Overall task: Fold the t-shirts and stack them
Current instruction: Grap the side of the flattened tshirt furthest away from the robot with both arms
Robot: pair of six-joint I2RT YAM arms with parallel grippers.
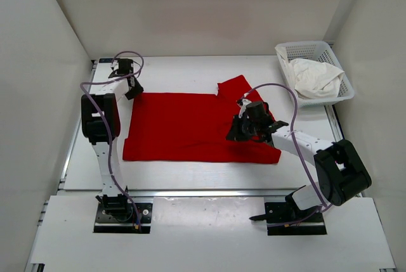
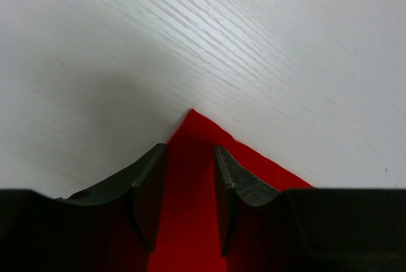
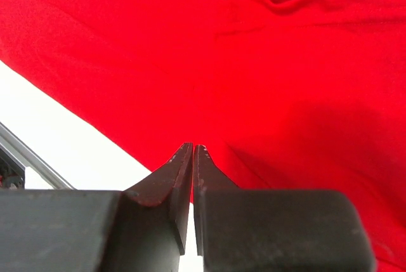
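I am watching the red shirt (image 1: 196,126) lying flat beneath both grippers. The left gripper (image 2: 189,155) is straddling its corner, jaws apart; the right gripper (image 3: 193,151) is pressed together above the hem, grip uncertain. One-sided lifting risks skewing the fold.

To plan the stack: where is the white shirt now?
In the top view, the white shirt lies in the basket at the far right corner.

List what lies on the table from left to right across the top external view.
left gripper → red t-shirt → white mesh basket, holding the white t-shirt
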